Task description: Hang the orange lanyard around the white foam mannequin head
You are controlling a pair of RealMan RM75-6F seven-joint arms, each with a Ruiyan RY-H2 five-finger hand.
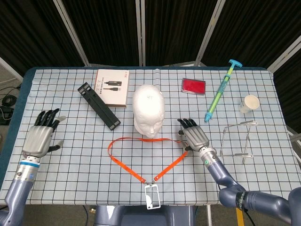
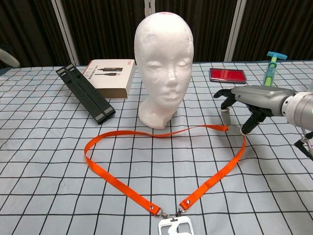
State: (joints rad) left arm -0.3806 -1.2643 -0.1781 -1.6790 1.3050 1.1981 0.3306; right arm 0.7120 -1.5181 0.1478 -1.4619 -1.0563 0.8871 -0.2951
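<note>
The white foam mannequin head (image 1: 148, 110) (image 2: 164, 58) stands upright at mid-table, facing me. The orange lanyard (image 1: 124, 165) (image 2: 122, 184) lies as a loop in front of it, its clear badge holder (image 1: 152, 195) (image 2: 176, 227) near the front edge. My right hand (image 1: 195, 136) (image 2: 249, 105) sits at the loop's right bend, fingers curled down, pinching the strap, which is raised slightly off the cloth there. My left hand (image 1: 41, 134) hovers over the table's left side with fingers spread and empty, well away from the lanyard; only the head view shows it whole.
A black folding stand (image 1: 99, 105) and a white box (image 1: 112, 87) lie back left of the head. A red case (image 1: 193, 86), a green-blue pump (image 1: 219, 94), a paper cup (image 1: 249, 103) and a clear acrylic stand (image 1: 237, 141) occupy the right side.
</note>
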